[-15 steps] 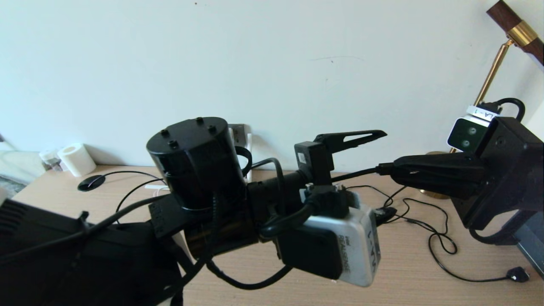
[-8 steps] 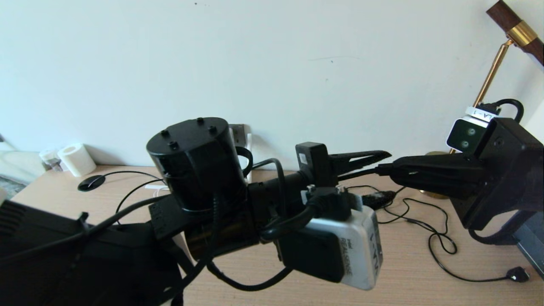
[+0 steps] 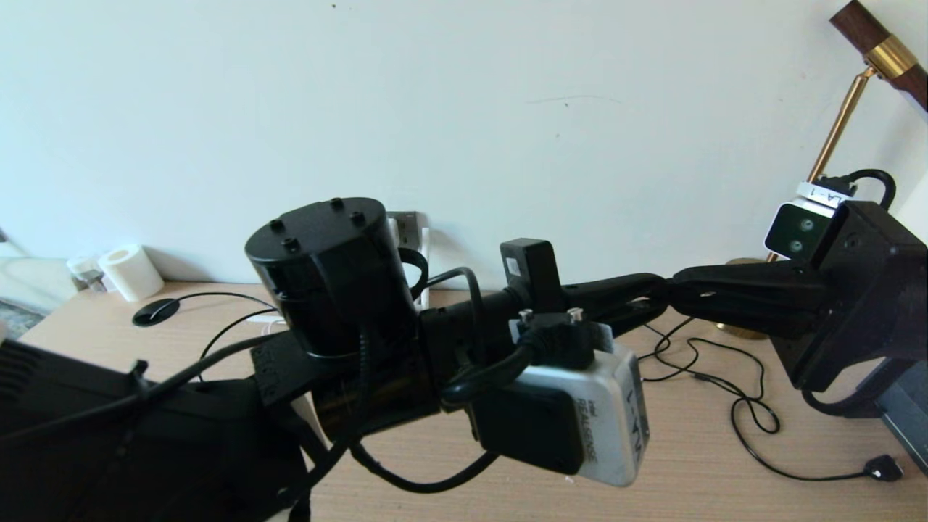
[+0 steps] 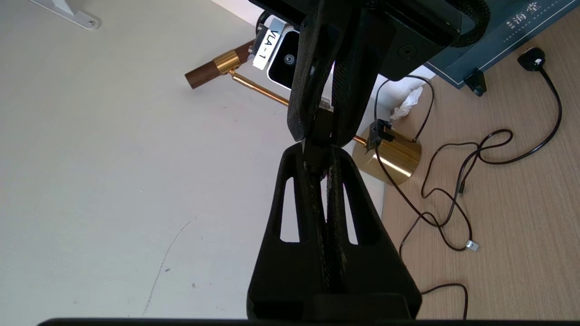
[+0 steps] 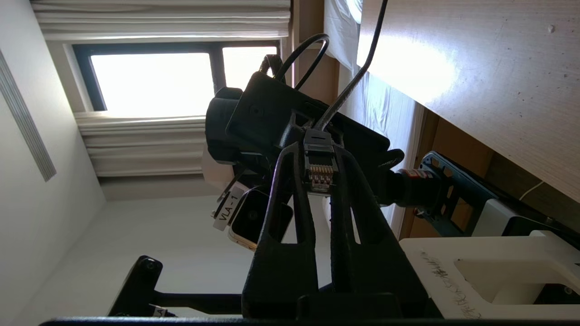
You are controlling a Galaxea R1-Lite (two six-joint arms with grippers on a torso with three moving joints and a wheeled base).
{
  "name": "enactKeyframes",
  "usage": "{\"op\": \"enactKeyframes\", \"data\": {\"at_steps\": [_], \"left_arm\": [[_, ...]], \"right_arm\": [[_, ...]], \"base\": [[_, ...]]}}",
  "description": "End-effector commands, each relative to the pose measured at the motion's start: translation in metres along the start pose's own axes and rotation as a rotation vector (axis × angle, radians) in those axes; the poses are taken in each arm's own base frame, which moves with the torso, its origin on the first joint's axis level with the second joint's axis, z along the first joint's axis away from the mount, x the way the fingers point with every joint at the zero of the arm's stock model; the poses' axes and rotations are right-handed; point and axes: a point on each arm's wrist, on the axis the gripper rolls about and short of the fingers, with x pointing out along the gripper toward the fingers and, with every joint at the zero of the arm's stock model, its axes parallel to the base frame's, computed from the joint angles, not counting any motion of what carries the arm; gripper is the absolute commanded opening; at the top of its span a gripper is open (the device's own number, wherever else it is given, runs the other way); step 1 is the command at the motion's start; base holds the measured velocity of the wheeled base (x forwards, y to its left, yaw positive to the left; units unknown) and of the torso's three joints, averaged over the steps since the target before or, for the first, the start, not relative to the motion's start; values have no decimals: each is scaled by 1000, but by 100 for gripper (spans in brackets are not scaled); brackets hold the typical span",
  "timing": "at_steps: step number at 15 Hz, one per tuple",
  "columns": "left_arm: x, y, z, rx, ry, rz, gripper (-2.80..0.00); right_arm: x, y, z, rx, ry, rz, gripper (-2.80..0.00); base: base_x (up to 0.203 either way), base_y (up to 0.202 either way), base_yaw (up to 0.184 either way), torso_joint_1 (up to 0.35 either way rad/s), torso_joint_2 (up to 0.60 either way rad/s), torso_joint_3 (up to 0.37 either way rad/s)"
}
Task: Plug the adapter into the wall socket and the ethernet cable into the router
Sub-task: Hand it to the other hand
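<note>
The ethernet cable point(image 5: 320, 170), black with a clear plug tip showing a row of gold contacts, is held in the air above the table point(image 3: 725, 464), toward its back edge and right side. Its plug is clamped between the fingertips of the right gripper point(image 5: 319, 151), and the part just behind is pinched by the closed left gripper point(image 4: 318, 154), tip to tip with the right. The wall socket point(image 3: 407, 223), a grey plate, is seen just above the table's back edge, largely hidden.
</note>
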Motion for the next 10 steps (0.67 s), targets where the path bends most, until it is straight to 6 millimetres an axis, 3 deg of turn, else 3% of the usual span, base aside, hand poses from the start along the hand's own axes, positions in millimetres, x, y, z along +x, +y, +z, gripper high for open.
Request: {"op": "enactKeyframes", "data": {"at_steps": [1, 2, 7, 10], "left_arm": [[0, 0, 0, 7, -4, 2, -280], [0, 0, 0, 7, -4, 1, -280], [-2, 1, 1, -19, 2, 5, -280], [-4, 7, 1, -263, 47, 42, -280]], "right_arm": [[0, 0, -1, 1, 5, 3, -280], [0, 0, -1, -7, 7, 3, 0], [-4, 1, -4, -36, -18, 1, 0], [-13, 1, -13, -151, -181, -11, 0]], "base": [[0, 0, 0, 0, 0, 0], [0, 0, 0, 0, 0, 0], [0, 0, 0, 0, 0, 0], [0, 0, 0, 0, 0, 0]]}}
